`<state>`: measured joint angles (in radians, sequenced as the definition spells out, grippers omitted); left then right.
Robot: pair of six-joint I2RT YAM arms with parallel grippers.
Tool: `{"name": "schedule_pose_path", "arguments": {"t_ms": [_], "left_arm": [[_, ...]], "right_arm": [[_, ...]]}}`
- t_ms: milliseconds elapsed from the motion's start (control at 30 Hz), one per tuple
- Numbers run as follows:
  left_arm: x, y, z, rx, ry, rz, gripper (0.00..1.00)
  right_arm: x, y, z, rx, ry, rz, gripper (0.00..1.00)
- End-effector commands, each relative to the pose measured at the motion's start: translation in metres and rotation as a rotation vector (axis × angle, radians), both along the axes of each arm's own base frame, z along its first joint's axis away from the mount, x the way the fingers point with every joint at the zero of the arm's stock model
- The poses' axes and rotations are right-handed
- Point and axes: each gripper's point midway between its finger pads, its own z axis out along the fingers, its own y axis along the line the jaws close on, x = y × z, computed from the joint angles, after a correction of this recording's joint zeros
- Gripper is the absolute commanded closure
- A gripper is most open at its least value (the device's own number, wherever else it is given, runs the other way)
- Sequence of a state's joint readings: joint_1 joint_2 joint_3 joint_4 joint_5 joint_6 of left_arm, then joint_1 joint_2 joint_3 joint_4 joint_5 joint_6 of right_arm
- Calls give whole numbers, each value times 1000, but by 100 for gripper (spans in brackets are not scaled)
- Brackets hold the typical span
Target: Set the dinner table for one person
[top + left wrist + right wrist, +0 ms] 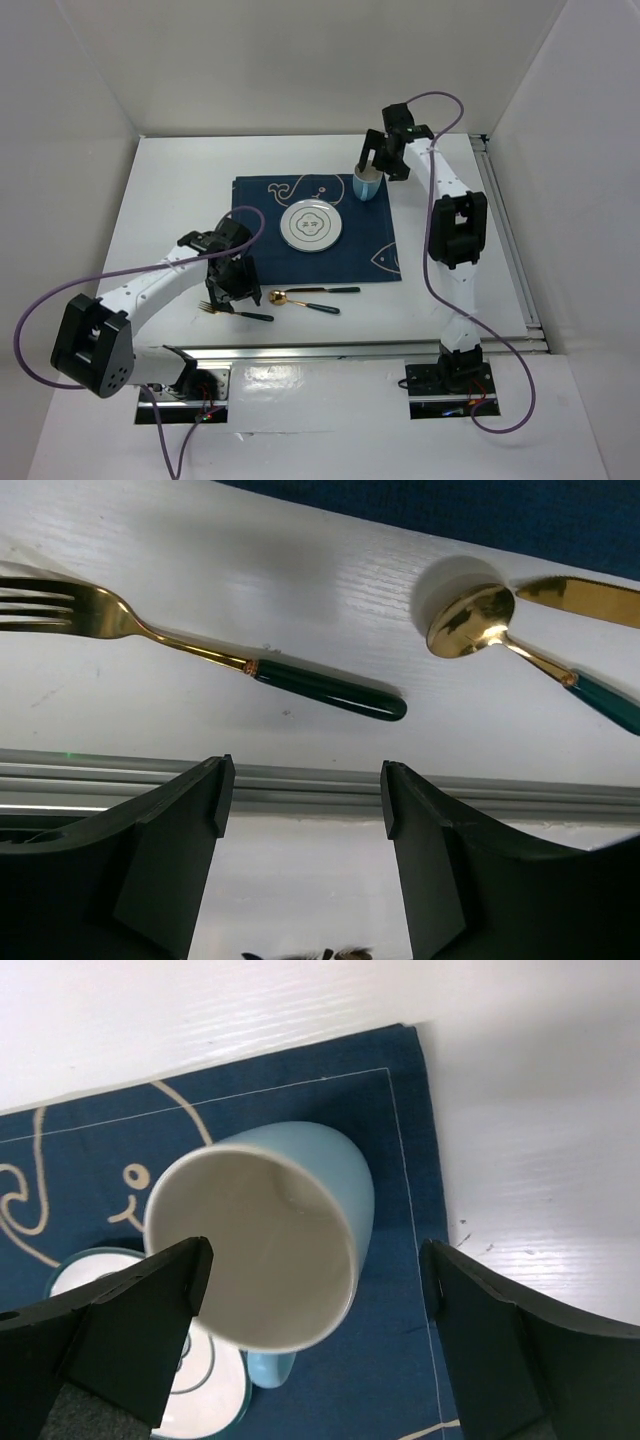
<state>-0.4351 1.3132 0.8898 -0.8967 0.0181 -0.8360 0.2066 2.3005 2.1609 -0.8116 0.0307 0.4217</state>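
Note:
The white dinner table [170, 200] carries a dark blue placemat [370, 250] with a white plate [310, 226] and a light blue mug [367, 185] on it. A gold fork with a green handle [240, 312], a matching spoon [305, 301] and a matching knife [325, 290] lie at the near edge. My left gripper [228, 290] hovers open and empty over the fork [200, 650], with the spoon [480, 620] and knife [590, 598] to its right. My right gripper [318, 1275] is open, one jaw over the mug's mouth and the other off to its right, not touching it.
A metal rail [350, 350] runs along the table's near edge, just below the cutlery. White walls enclose the table at the back and on both sides. The plate's edge [215, 1395] sits close to the mug's handle in the right wrist view.

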Motion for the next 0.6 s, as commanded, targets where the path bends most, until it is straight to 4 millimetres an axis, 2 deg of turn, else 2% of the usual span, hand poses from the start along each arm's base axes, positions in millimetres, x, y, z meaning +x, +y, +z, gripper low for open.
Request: {"name": "schedule_pose_path", "arguments": {"t_ms": [0, 33, 100, 133, 200, 233, 267, 333, 400, 567], "left_arm": [[-6, -4, -14, 5, 23, 72, 22], [-7, -5, -18, 3, 27, 91, 24], [-12, -6, -26, -2, 35, 134, 25], [-8, -8, -28, -15, 21, 153, 25], [-4, -12, -32, -34, 10, 207, 26], [-5, -14, -37, -32, 19, 216, 26], [4, -19, -36, -57, -12, 233, 26], [2, -22, -40, -60, 4, 285, 28], [7, -18, -45, -41, -15, 321, 29], [-1, -8, -66, 32, 43, 367, 35]], "right_arm": [[11, 3, 91, 89, -204, 19, 2], [7, 3, 108, 94, -231, 20, 2], [2, 4, 121, 107, -261, 28, 1], [-3, 4, 142, 121, -301, 36, 1], [-10, 4, 149, 130, -316, 43, 1], [-18, 5, 164, 135, -342, 60, 1], [-20, 6, 169, 146, -355, 69, 1], [-28, 11, 180, 166, -370, 105, 1], [-35, 11, 183, 165, -362, 122, 1], [-46, 13, 196, 145, -386, 155, 1]]}}
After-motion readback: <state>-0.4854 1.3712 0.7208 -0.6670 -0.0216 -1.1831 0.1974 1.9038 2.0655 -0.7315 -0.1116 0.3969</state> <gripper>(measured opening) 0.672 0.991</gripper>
